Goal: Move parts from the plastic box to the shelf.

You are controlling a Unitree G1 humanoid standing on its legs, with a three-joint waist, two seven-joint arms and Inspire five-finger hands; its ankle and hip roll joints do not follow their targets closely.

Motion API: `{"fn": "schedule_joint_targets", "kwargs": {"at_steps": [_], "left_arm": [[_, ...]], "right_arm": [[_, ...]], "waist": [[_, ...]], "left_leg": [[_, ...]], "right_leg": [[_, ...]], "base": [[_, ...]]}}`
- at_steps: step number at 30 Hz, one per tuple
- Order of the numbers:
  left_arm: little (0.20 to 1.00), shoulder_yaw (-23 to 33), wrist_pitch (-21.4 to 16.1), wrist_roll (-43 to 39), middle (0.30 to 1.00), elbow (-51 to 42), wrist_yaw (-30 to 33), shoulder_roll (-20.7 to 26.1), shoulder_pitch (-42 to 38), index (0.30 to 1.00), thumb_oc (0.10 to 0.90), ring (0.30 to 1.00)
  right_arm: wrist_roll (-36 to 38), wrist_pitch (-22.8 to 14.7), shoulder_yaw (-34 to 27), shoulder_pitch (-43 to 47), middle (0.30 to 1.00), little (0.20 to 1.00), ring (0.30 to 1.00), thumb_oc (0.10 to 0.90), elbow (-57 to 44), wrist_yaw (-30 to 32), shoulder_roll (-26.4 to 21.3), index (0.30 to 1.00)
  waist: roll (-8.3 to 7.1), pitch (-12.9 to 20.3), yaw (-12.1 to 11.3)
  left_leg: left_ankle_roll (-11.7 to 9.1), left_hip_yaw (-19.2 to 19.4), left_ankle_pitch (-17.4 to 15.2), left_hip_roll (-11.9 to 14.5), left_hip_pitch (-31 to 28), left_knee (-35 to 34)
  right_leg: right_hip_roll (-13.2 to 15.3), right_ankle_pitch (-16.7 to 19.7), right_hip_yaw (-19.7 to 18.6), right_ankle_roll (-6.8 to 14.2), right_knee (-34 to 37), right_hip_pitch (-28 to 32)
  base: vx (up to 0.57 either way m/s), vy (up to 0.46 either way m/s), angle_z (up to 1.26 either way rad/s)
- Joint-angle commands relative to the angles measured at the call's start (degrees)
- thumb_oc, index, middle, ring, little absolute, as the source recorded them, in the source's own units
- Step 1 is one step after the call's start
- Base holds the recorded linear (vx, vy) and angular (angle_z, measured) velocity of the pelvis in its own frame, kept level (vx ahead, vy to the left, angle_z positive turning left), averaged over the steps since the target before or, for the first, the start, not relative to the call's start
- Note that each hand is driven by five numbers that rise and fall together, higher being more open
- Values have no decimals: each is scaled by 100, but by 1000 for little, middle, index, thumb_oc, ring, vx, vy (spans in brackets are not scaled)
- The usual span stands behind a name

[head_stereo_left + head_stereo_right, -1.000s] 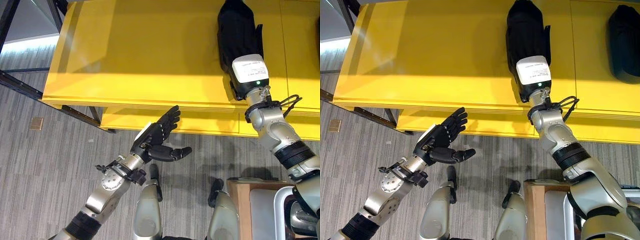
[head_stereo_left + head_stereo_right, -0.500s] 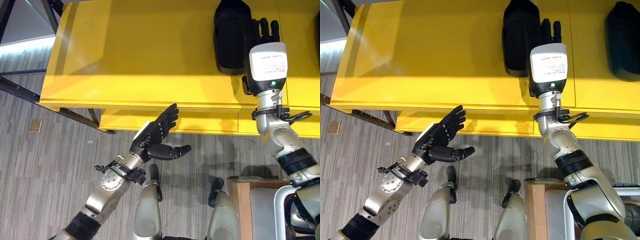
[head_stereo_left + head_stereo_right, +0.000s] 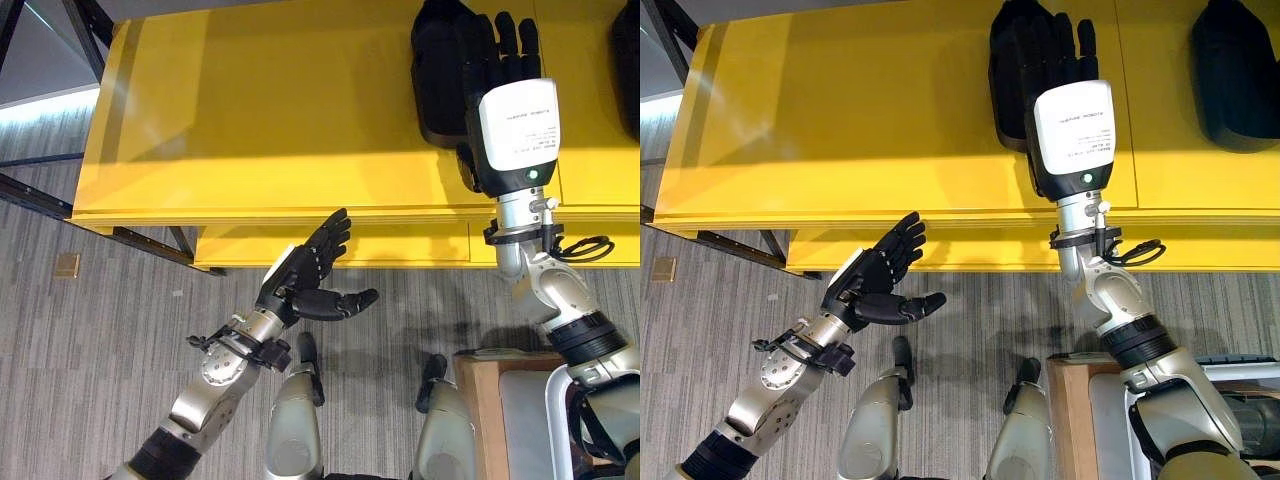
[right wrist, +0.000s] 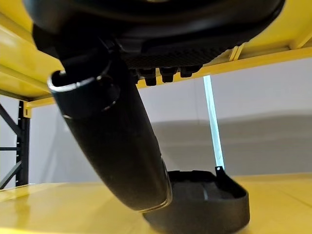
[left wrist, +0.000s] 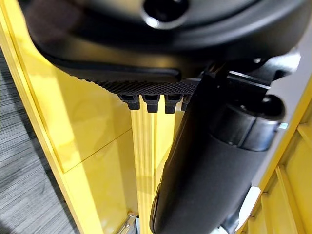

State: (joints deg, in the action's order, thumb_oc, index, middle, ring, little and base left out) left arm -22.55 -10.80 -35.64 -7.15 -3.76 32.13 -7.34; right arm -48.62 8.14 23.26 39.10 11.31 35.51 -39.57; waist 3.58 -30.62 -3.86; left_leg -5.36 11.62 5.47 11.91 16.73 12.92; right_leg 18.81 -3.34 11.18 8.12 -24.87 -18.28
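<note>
Black part lies flat on a middle board of the yellow shelf, toward its right side, and we see our right hand over its right edge with the fingers straight and spread, holding nothing. From the head views we cannot tell whether the fingers touch the part or hover just above it; the right wrist view shows the same part resting on the yellow board past the thumb, apart from it. A second black part sits farther right on the same board, well apart from the first.

Our left hand hangs in front of the shelf's front edge, slightly above the level of the middle board, fingers stretched out and relaxed and the thumb pointing sideways, empty. Its wrist view looks along the yellow shelf boards.

At the lower right we see the rim of a white plastic box beside a brown wooden surface; we cannot tell what lies inside it. Grey carpeted floor runs under the shelf, with a small tan square lying on it to the left, and dark metal frame legs reach in at the upper left beside the shelf.
</note>
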Motion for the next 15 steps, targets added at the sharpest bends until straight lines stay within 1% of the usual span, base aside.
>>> {"fn": "schedule_joint_targets", "kwargs": {"at_steps": [1, 2, 3, 6, 7, 8, 9, 11, 13, 14, 15], "left_arm": [[1000, 383, -871, 30, 1000, -1159, 104, -286, 211, 1000, 900, 1000], [1000, 398, -880, 42, 1000, -1170, 118, -289, 240, 1000, 900, 1000], [1000, 531, -939, 101, 1000, -1180, 250, -327, 375, 1000, 900, 1000], [1000, 643, -1008, 152, 1000, -1135, 359, -417, 512, 1000, 900, 1000], [1000, 679, -1075, 177, 1000, -1129, 407, -443, 581, 1000, 900, 1000], [1000, 732, -1160, 248, 1000, -1114, 462, -493, 698, 1000, 900, 1000], [1000, 777, -1165, 263, 1000, -1117, 480, -505, 740, 1000, 900, 1000], [1000, 914, -1230, 312, 1000, -1072, 493, -558, 883, 1000, 900, 1000], [1000, 980, -1294, 327, 1000, -1054, 443, -543, 997, 1000, 900, 1000], [1000, 986, -1299, 322, 1000, -1057, 424, -537, 1019, 1000, 900, 1000], [1000, 1011, -1312, 305, 1000, -1056, 338, -512, 1071, 1000, 900, 1000]], "right_arm": [[1099, -260, -807, -5, 1000, 1000, 1000, 900, -957, 595, -26, 1000], [1364, -327, -857, -89, 1000, 1000, 1000, 900, -1003, 616, -11, 1000], [1587, -639, -1190, -729, 1000, 1000, 1000, 900, -1479, 578, 188, 1000], [1908, -921, -1538, -1547, 1000, 1000, 1000, 900, -2091, 498, 301, 1000], [2025, -990, -1671, -1873, 1000, 1000, 1000, 900, -2328, 441, 319, 1000], [2205, -1060, -1854, -2387, 1000, 1000, 1000, 900, -2652, 376, 352, 1000], [2284, -1100, -1932, -2580, 1000, 1000, 1000, 900, -2760, 330, 356, 1000], [2649, -1086, -2190, -3264, 1000, 1000, 1000, 900, -3019, 80, 433, 1000], [2836, -1188, -2328, -3707, 1000, 1000, 1000, 900, -3129, -14, 415, 1000], [2872, -1216, -2357, -3793, 1000, 1000, 1000, 900, -3148, -22, 416, 1000], [3001, -1260, -2436, -3986, 1000, 1000, 1000, 900, -3187, -66, 399, 1000]], "waist": [[11, 233, 216], [3, 245, 224], [-47, 302, 385], [-114, 389, 556], [-136, 422, 615], [-181, 480, 711], [-204, 503, 756], [-318, 606, 915], [-413, 666, 1005], [-430, 679, 1011], [-485, 706, 1043]], "left_leg": [[132, 11, -1008, 67, -613, 237], [132, 22, -1002, 71, -639, 216], [126, 78, -1023, 104, -738, 162], [148, 176, -1066, 124, -879, 101], [164, 212, -1091, 126, -934, 83], [188, 272, -1133, 131, -995, 90], [200, 298, -1155, 133, -1014, 100], [246, 424, -1240, 117, -1102, 137], [293, 532, -1322, 97, -1149, 206], [305, 548, -1341, 88, -1155, 221], [334, 597, -1394, 64, -1165, 268]], "right_leg": [[-213, -567, -158, -135, -234, 240], [-217, -559, -165, -134, -207, 263], [-239, -518, -227, -116, -71, 334], [-260, -450, -314, -85, 96, 424], [-266, -425, -346, -67, 159, 462], [-282, -384, -409, -37, 248, 515], [-284, -371, -435, -19, 275, 530], [-269, -277, -529, 62, 440, 615], [-244, -195, -588, 129, 561, 685], [-237, -178, -599, 144, 583, 696], [-216, -123, -622, 192, 648, 719]], "base": [[24, 120, -4], [34, 195, -11], [26, 205, -14], [15, 170, -21], [-8, 228, -27], [-21, 190, -31], [-38, 190, -23], [-70, 208, -18], [-72, 178, -19], [-70, 133, -23], [-90, 137, -22]]}}
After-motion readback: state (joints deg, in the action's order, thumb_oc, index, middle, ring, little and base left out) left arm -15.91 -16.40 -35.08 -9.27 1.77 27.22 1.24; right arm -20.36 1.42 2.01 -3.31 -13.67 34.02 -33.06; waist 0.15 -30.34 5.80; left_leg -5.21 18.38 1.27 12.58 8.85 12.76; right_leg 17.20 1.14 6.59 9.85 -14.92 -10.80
